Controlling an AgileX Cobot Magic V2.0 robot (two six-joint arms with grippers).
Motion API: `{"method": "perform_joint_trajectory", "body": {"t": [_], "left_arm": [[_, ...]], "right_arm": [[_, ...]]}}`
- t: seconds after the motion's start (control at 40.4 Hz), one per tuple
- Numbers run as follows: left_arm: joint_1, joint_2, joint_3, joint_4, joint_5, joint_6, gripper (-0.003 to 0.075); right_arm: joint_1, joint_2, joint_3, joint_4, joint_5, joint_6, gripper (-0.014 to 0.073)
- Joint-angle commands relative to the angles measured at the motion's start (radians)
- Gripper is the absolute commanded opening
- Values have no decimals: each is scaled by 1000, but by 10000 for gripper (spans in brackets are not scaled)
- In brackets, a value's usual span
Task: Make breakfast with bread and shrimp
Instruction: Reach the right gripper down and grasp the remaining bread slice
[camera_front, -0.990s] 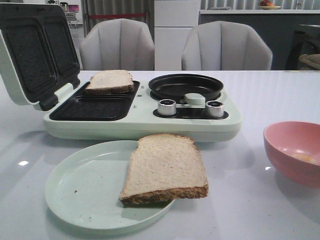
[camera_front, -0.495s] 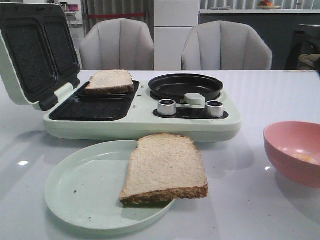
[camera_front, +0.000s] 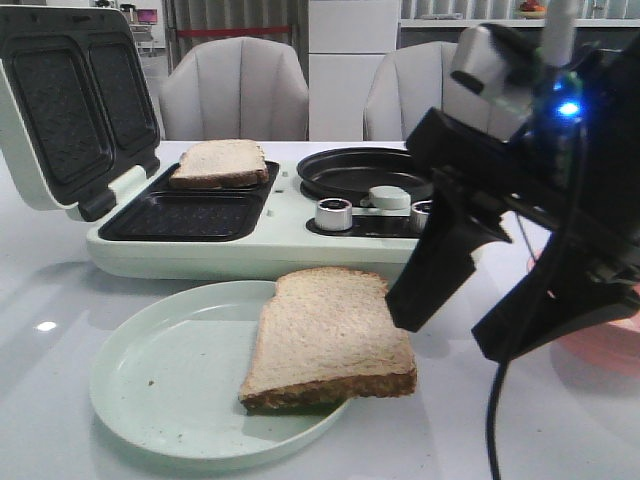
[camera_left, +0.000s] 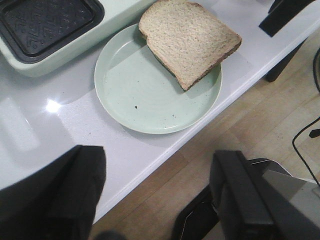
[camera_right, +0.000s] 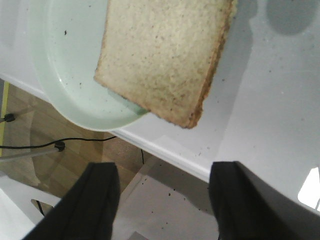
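Note:
One bread slice (camera_front: 330, 335) lies on the pale green plate (camera_front: 170, 380), overhanging its right rim. It also shows in the left wrist view (camera_left: 190, 37) and the right wrist view (camera_right: 165, 55). A second bread slice (camera_front: 218, 162) lies in the far tray of the sandwich maker (camera_front: 280, 250). My right gripper (camera_front: 447, 335) is open and empty, just right of the plate's slice and above the table; in its wrist view (camera_right: 165, 205) it hangs over the table's front edge. My left gripper (camera_left: 160, 200) is open and empty at the front edge, near the plate (camera_left: 135, 85). No shrimp shows.
The sandwich maker's lid (camera_front: 70, 100) stands open at the left. Its black round pan (camera_front: 370, 172) and two knobs are on the right half. A pink bowl (camera_front: 612, 345) is mostly hidden behind my right arm. Two grey chairs stand behind the table.
My right arm has come into the front view from the right and now covers the pink bowl. The bread slices and the plate have not moved.

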Motion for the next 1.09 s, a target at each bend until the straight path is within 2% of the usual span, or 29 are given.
{"method": "perform_joint_trajectory", "body": {"t": [0.0,0.421,0.545,0.891,0.965,1.064], "left_arm": [[-8,-4,-24,-8,-67,1,497],[-8,-4,-24,-8,-67,1,497],[-8,-4,-24,-8,-67,1,497],[-8,-4,-24,-6,-67,1,497],[-8,-4,-24,0,-67,1,497],[-8,-4,-24,10,-67,1,497]], "right_arm": [[2,37,-72,45,-16,-15,505],[2,244,-246,12,-31,-15,505],[2,274,-262,-27,-33,-15,505],[2,303,-264,-25,-76,-15,503],[2,303,-264,-25,-67,-15,461],[2,303,-264,-25,-55,-15,342]]}}
